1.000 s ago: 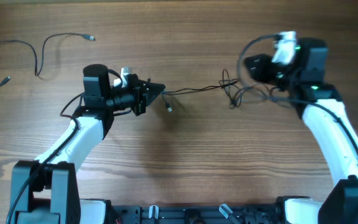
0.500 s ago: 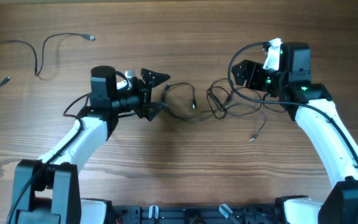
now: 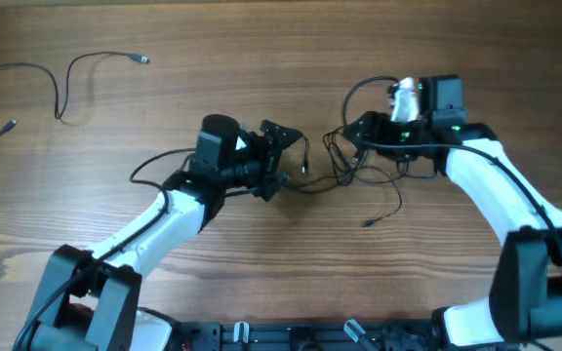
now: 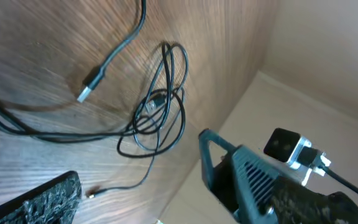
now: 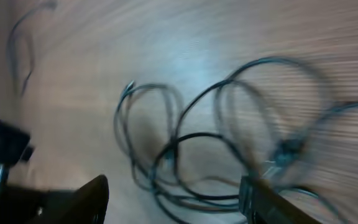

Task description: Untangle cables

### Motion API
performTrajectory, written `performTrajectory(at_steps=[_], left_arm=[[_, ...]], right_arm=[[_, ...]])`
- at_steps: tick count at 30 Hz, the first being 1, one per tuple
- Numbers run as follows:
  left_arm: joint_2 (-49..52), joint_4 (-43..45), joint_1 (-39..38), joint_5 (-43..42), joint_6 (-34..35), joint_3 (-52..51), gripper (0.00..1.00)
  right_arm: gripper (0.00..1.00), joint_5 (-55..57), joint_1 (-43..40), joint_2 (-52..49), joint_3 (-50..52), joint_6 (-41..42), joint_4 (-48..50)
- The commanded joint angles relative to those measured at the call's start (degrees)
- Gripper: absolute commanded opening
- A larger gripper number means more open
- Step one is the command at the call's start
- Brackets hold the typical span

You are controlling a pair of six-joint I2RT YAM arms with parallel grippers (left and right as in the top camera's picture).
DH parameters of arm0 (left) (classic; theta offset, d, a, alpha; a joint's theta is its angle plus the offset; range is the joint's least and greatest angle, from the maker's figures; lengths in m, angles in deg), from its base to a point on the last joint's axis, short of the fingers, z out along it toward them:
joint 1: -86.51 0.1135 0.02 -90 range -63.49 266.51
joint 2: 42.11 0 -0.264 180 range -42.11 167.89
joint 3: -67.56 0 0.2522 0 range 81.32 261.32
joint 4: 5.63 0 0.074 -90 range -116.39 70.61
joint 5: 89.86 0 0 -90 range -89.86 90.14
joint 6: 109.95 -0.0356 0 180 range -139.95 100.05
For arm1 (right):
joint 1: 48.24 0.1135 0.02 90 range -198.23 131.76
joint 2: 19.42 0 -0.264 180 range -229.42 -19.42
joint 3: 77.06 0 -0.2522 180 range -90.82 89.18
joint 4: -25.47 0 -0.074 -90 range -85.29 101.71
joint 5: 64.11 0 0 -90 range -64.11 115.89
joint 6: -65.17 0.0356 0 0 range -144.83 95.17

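The cables form a small knot of thin black loops [image 3: 343, 164] at the table's middle. One strand trails down to a plug end [image 3: 367, 223]. My left gripper [image 3: 286, 159] is open just left of the knot and holds nothing. In the left wrist view the knot [image 4: 160, 109] and a plug [image 4: 91, 85] lie ahead of the wide-apart fingers [image 4: 39, 202]. My right gripper [image 3: 352, 136] hangs over the knot's upper right. In the blurred right wrist view its fingers [image 5: 76, 202] stand apart, with cable loops [image 5: 185, 186] between them on the wood.
Two separate thin black cables [image 3: 71, 73] [image 3: 3, 73] lie loose at the far left of the table. The wooden table's right edge [image 4: 241, 106] shows in the left wrist view. The arm bases stand along the front edge.
My left gripper opened, let go of the taut strand and moved right toward the knot. The right gripper opened and moved left. The stretched cable has gone slack and bunched up.
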Motion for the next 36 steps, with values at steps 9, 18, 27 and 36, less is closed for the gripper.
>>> performTrajectory(at_steps=[9,18,27,36], left_arm=[[-1.1,-1.0,4.3,3.1,0.7,0.1,1.0],[-1.0,-5.4,4.3,3.1,0.5,0.1,1.0],[-1.0,-7.3,4.3,4.0,0.5,0.1,1.0],[-1.0,-2.4,1.9,4.0,-2.8,0.1,1.0]], right_arm=[[0.5,0.3,7.8,-6.8,0.2,4.0,6.8],[0.33,-4.5,7.8,-9.3,0.2,4.7,9.0],[0.05,-26.0,6.3,-8.7,-0.1,8.7,28.0],[0.05,-35.6,7.0,0.0,-0.3,9.6,37.6]])
